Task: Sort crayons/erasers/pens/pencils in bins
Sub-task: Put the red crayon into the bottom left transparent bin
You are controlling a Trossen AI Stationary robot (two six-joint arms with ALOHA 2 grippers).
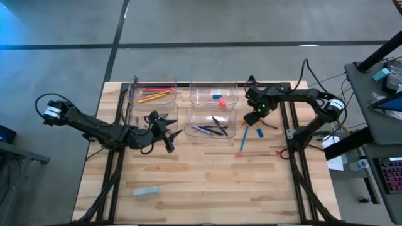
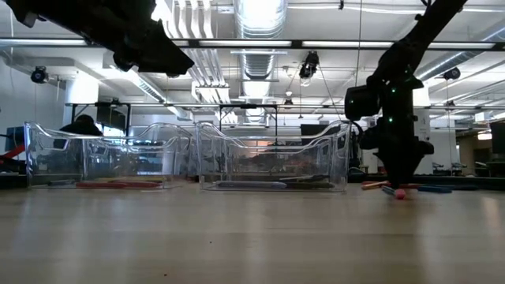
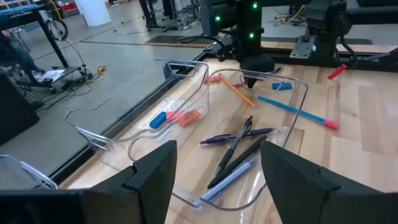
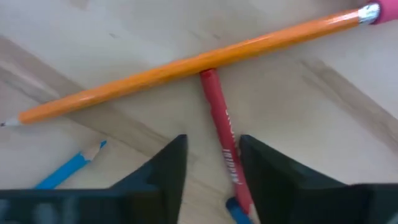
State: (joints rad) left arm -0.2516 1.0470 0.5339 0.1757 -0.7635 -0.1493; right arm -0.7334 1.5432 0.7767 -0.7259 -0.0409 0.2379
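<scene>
Four clear bins stand in a block. The far left bin [image 1: 152, 94] holds pencils, the far right bin [image 1: 213, 95] holds erasers, and the near right bin [image 1: 212, 130] holds pens [image 3: 239, 146]. My left gripper [image 3: 214, 186] hangs open by the near left bin [image 1: 139, 117], with nothing between its fingers. My right gripper [image 4: 212, 168] points down at the table right of the bins. One finger stands on each side of a red crayon [image 4: 217, 118], whose end meets an orange pencil [image 4: 186, 65]. A blue pencil [image 4: 68, 168] lies beside them. My right gripper comes at the red crayon [image 4: 231, 163] from above, its fingers on either side of the stick's lower half. The crayon lies flat on the table and sits closer to one finger [image 4: 267, 171]. I cannot tell whether that finger touches it.
Right of the bins lie a small blue block [image 1: 259, 132], a purple pen [image 1: 270, 125] and another red stick [image 1: 281, 152]. A pale grey-blue block [image 1: 146, 191] lies near the front left. Black frame rails [image 1: 113, 163] run along both sides of the table.
</scene>
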